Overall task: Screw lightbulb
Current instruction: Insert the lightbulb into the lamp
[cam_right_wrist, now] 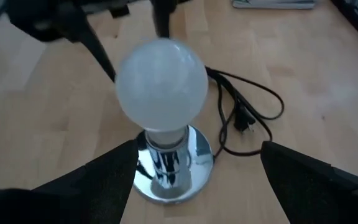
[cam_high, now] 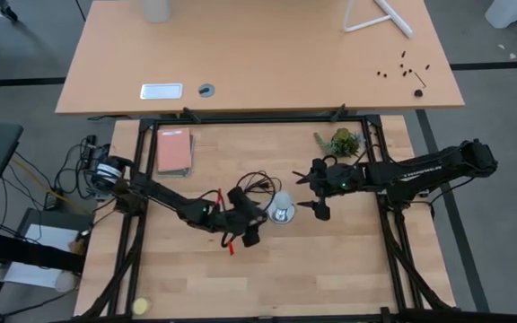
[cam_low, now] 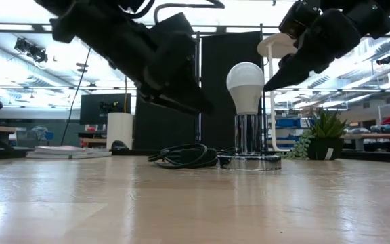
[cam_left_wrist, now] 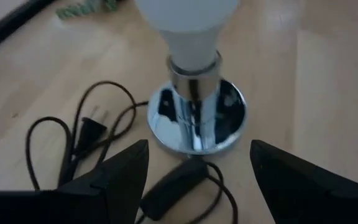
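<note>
Now I see the lightbulb (cam_low: 245, 83) upright in the chrome socket (cam_low: 249, 144) mid-worktop (cam_low: 195, 203). Left end effector (cam_high: 251, 224) and right end effector (cam_high: 317, 192) flank it, both spread wide, holding nothing.

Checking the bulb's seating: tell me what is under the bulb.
The bulb stands upright in a chrome socket on a round base. Its screw base is hidden inside the socket, so thread depth cannot be seen.
</note>
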`<action>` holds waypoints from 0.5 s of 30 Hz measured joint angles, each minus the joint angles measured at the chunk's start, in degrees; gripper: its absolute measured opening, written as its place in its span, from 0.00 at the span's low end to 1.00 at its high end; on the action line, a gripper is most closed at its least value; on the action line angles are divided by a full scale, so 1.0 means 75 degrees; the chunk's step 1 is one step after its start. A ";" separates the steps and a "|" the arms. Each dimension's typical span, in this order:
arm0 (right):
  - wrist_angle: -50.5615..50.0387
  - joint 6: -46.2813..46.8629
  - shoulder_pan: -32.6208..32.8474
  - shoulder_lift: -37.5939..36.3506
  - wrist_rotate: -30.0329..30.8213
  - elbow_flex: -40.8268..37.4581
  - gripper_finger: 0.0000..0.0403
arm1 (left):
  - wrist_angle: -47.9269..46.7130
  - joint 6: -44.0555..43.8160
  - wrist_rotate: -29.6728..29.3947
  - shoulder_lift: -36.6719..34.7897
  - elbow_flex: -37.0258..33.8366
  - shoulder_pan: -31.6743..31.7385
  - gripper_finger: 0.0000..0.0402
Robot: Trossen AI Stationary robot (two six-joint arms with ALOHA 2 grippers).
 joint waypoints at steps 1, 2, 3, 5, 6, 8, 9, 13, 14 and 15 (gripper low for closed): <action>0.0045 0.0052 0.0002 0.0000 -0.0043 0.0000 0.86 | 0.0208 -0.0003 -0.0122 0.0002 -0.0073 0.0005 0.71; 0.0080 0.0124 0.0002 0.0005 -0.0076 0.0000 0.86 | 0.0320 -0.0004 -0.0185 0.0000 -0.0131 0.0008 0.71; 0.0109 0.0210 0.0012 0.0011 -0.0084 0.0000 0.86 | 0.0419 0.0003 -0.0246 0.0002 -0.0168 0.0031 0.71; 0.0103 0.0375 0.0062 0.0023 -0.0085 0.0000 0.86 | 0.0505 0.0059 -0.0327 0.0008 -0.0176 0.0066 0.71; 0.0111 0.0450 0.0101 0.0023 -0.0084 0.0000 0.86 | 0.0621 0.0112 -0.0342 0.0007 -0.0176 0.0083 0.71; 0.0138 0.0503 0.0201 0.0023 -0.0084 0.0000 0.86 | 0.0791 0.0241 -0.0346 0.0005 -0.0177 0.0105 0.71; 0.0144 0.0527 0.0250 0.0023 -0.0084 0.0000 0.86 | 0.0864 0.0298 -0.0346 0.0008 -0.0174 0.0122 0.71; 0.0254 0.0432 0.0335 0.0023 -0.0085 -0.0051 0.86 | 0.1346 0.0538 -0.0294 0.0008 -0.0174 0.0175 0.71; 0.0383 0.0404 0.0335 0.0023 -0.0087 -0.0143 0.86 | 0.1399 0.0587 -0.0267 0.0008 -0.0174 0.0190 0.71; 0.0564 0.0372 0.0335 0.0023 -0.0087 -0.0277 0.86 | 0.1422 0.0624 -0.0248 0.0008 -0.0174 0.0196 0.71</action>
